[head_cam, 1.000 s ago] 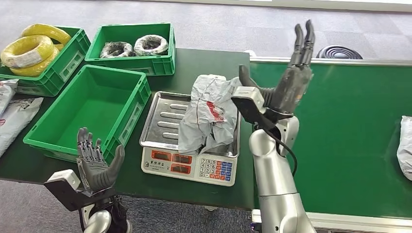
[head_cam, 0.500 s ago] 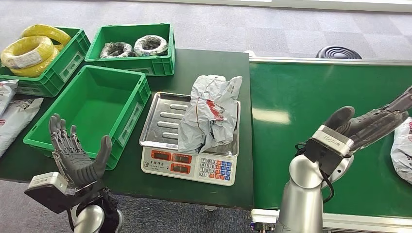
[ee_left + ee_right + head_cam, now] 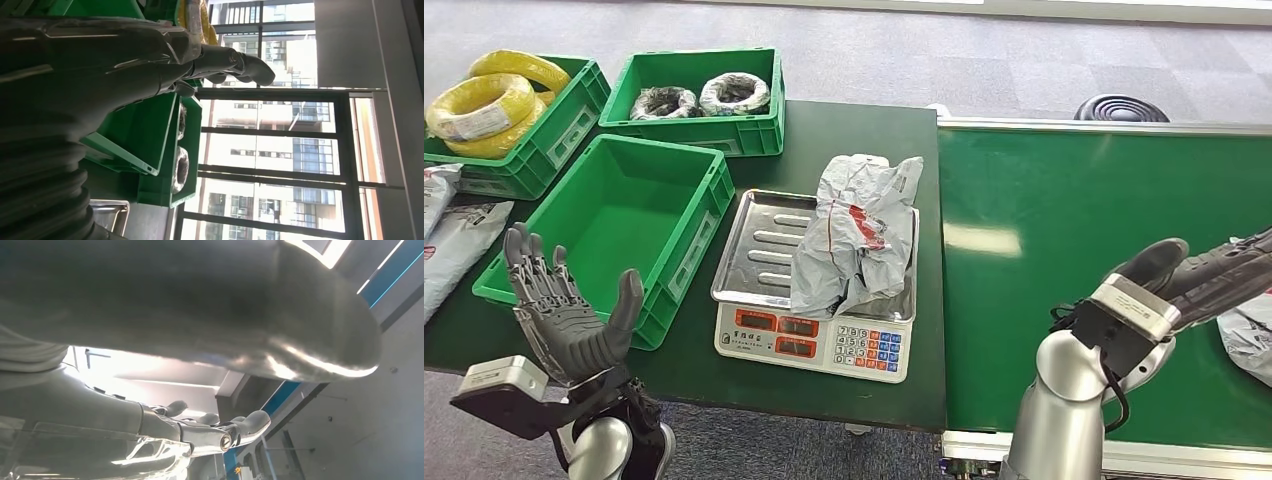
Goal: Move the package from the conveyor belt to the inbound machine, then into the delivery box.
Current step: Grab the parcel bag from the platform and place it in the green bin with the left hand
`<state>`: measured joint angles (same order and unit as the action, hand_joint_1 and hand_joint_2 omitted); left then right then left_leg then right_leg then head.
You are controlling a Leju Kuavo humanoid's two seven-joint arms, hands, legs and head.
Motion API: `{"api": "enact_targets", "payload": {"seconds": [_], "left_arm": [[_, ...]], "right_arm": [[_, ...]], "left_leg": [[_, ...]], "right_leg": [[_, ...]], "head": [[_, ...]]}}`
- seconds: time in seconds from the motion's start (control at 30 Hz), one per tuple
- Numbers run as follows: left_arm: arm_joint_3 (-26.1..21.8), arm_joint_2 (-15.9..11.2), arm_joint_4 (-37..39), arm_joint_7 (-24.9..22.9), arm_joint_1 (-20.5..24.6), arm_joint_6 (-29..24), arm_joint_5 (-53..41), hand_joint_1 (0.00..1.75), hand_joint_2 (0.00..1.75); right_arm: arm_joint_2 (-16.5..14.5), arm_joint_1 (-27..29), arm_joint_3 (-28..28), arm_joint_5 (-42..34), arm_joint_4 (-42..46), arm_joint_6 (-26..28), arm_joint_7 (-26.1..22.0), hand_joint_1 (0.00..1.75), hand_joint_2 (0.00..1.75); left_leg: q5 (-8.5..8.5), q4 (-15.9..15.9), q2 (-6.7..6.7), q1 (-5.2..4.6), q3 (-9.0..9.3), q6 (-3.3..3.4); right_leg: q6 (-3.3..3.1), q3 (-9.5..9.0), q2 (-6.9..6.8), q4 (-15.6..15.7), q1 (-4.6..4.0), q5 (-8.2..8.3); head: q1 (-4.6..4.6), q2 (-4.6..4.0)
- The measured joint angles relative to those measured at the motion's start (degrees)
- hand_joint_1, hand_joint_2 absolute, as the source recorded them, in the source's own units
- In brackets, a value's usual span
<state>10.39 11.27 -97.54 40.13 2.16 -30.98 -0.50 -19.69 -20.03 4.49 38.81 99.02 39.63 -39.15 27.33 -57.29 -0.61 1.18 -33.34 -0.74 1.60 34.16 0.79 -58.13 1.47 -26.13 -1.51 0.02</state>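
Both hands hold nothing: the left hand (image 3: pixel 564 318) is spread upright before one empty green plastic crate (image 3: pixel 614 225); the right hand (image 3: pixel 1209 275) is extended over the green conveyor belt (image 3: pixel 1064 220). One crumpled grey plastic package (image 3: pixel 856 235) lies on the steel-trayed scale (image 3: pixel 809 335), right of that crate.

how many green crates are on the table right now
3. One with yellow coils sits at the far left, one with two dark coils is at the back beside it, and an empty one stands nearest the scale. More may lie beyond the picture's left edge.
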Motion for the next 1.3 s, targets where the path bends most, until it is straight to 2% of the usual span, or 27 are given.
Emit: {"api": "enact_targets", "payload": {"seconds": [0.2,0.4,0.47,0.53,0.67,0.77,0.83,0.93,1.03,1.17,1.3], "left_arm": [[0.3,-0.1,-0.6,0.0,0.5,-1.3,-1.0,0.00,1.75],[2.2,-1.0,-2.1,0.0,4.5,-3.2,-3.0,0.00,1.75],[3.0,-1.3,-1.3,-1.3,6.6,-3.7,-7.3,0.00,1.75],[4.3,-1.5,1.1,-5.3,10.1,-3.5,-16.3,0.00,1.75],[8.6,-1.5,10.5,-19.0,20.2,0.3,-41.4,0.00,1.75],[14.1,-0.8,22.0,-30.1,29.6,9.1,-63.9,0.00,1.75],[18.3,0.8,31.6,-33.9,35.1,14.3,-73.4,0.00,1.75],[23.1,3.5,44.2,-36.3,40.9,17.1,-78.1,0.00,1.75],[26.2,5.2,53.3,-37.6,44.7,18.6,-80.3,0.00,1.75],[28.8,6.3,61.9,-39.0,47.2,19.8,-82.4,0.00,1.75],[30.5,6.8,67.2,-39.7,48.3,20.6,-83.9,0.00,1.75]], "right_arm": [[0.0,0.4,0.2,-2.1,0.8,0.0,-0.3,0.00,0.00],[0.0,2.4,1.3,-5.4,4.7,0.0,-0.6,0.00,0.00],[-0.1,3.2,1.5,-6.6,5.5,0.0,-0.5,0.00,0.00],[-0.1,4.3,1.5,-7.5,5.8,0.0,-0.3,0.00,0.00],[-0.2,5.8,0.9,-7.8,5.5,0.0,-0.5,0.00,0.00],[-0.2,5.8,0.1,-6.8,3.7,0.0,-0.5,0.00,0.00],[-0.2,5.7,-0.3,-5.9,2.6,0.0,0.1,0.00,0.00],[-0.2,5.7,-0.5,-4.5,2.0,0.0,1.2,0.00,0.00],[-0.2,5.8,-0.5,-3.6,1.8,0.0,1.7,0.00,0.00],[-0.2,6.4,-0.5,-2.6,1.7,0.0,2.4,0.00,0.00],[-0.2,6.9,-1.0,-3.4,1.6,0.0,3.0,0.00,0.00]], "left_leg": [[0.00,0.0,-0.02,0.00,0.01,0.00],[0.00,0.0,0.03,0.00,0.05,0.00],[0.00,0.0,-0.06,0.00,0.05,0.00],[-0.01,0.0,-0.13,0.00,0.04,0.00],[-0.04,0.0,-0.11,-0.01,0.11,0.01],[-0.07,0.0,-0.17,-0.03,0.15,0.03],[-0.09,0.0,-0.18,-0.05,0.16,0.03],[-0.07,-0.1,-0.01,-0.06,0.14,0.03],[-0.05,0.0,-0.02,-0.05,0.13,0.02],[-0.04,0.0,0.00,-0.04,0.11,0.00],[-0.05,0.1,-0.01,-0.03,0.11,0.00]], "right_leg": [[0.00,0.02,-0.02,0.0,0.00,0.00],[0.00,-0.02,0.00,0.0,0.00,0.00],[0.00,-0.02,-0.08,0.0,0.00,0.00],[0.00,-0.06,-0.17,0.0,0.00,0.00],[0.01,-0.15,-0.16,0.0,0.01,0.03],[0.01,-0.23,-0.20,0.0,0.03,0.06],[0.02,-0.25,-0.20,0.0,0.05,0.08],[0.03,-0.18,-0.05,0.0,0.06,0.11],[0.01,-0.11,-0.02,0.0,0.05,0.09],[-0.01,-0.06,-0.01,0.0,0.03,0.07],[-0.02,-0.08,-0.02,0.0,0.03,0.07]], "head": [[0.00,0.00],[0.00,0.00],[0.00,0.00],[-0.01,0.00],[0.00,0.00],[0.00,0.00],[0.00,0.00],[-0.01,0.00],[-0.02,0.00],[-0.03,0.00],[-0.02,0.00]]}}
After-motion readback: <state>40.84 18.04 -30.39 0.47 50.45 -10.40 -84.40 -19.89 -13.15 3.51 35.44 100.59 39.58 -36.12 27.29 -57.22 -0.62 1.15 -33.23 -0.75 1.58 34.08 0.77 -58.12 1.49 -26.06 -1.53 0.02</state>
